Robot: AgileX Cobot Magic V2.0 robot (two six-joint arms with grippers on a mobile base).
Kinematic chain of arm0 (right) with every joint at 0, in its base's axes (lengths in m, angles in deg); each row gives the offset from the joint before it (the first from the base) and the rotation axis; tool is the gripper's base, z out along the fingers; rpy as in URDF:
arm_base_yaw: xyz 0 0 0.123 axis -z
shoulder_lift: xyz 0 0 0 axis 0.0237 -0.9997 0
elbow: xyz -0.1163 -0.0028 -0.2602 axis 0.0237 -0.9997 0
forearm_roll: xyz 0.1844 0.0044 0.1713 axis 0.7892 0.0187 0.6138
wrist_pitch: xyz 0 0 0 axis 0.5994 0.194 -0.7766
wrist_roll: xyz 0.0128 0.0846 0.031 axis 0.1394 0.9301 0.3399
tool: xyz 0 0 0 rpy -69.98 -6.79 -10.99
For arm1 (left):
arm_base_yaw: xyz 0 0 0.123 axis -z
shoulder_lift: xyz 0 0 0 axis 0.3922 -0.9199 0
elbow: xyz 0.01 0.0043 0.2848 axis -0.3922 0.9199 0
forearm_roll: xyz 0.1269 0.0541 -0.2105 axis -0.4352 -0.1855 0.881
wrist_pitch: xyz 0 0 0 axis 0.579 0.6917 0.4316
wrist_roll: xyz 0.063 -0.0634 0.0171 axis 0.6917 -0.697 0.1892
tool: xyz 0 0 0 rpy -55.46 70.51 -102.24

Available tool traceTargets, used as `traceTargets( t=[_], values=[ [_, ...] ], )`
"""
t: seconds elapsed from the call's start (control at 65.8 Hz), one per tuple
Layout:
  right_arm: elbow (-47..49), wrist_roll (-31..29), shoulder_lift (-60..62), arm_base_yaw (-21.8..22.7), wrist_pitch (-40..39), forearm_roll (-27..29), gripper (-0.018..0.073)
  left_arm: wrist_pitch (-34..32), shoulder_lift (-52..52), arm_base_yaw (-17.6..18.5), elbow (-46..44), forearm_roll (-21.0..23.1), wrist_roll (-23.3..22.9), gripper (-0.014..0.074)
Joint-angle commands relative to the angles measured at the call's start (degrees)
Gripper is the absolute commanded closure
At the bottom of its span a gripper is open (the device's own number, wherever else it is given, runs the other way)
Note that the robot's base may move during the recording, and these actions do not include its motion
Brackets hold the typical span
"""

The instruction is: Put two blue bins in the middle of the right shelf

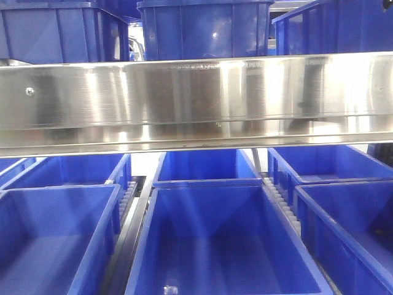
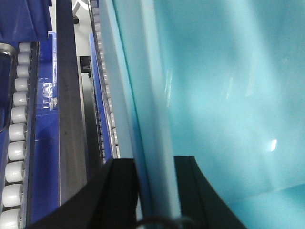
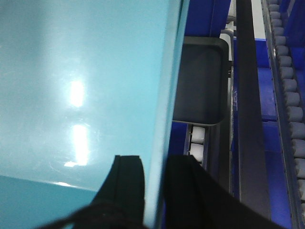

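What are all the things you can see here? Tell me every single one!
top-shelf bins: three, dark blue, above the steel beam.
lower bins: about seven, dark blue, in rows under the beam.
steel beam: one, shiny silver, across the front view.
rollers: many, white, in tracks beside the bins.
black tray: one, black, past the pale wall in the right wrist view.
pale blue bin: one wall in each wrist view, cyan. I cannot tell if it is one bin or two.
left tool: one, black, clamped on a pale wall.
right tool: one, black, clamped on a pale wall.
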Motion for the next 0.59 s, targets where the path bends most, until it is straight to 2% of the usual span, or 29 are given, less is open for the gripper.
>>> traceTargets(
  t=[0.0,0.167,0.274,0.35,0.577],
  values=[
    [1.0,-1.3,1.2,-0.1,-4.4,1.7,0.0722,-4.4,1.2,0.2,-1.2,0.7,1.3,0.0707],
    [1.0,-1.3,1.1,-0.1,-4.4,1.7,0.0722,-4.4,1.2,0.2,-1.2,0.7,1.3,0.0707],
    [1.0,4.5,1.1,-0.1,-5.7,1.7,0.0722,-4.4,1.2,0.2,-1.2,0.7,-0.9,0.0707],
    [1.0,4.7,1.1,-0.1,-6.2,1.7,0.0722,-4.4,1.2,0.2,-1.2,0.5,-2.7,0.0707],
    [1.0,4.7,1.1,-0.1,-6.2,1.7,0.0722,-4.4,1.2,0.2,-1.2,0.3,-2.7,0.0707]
  ],
)
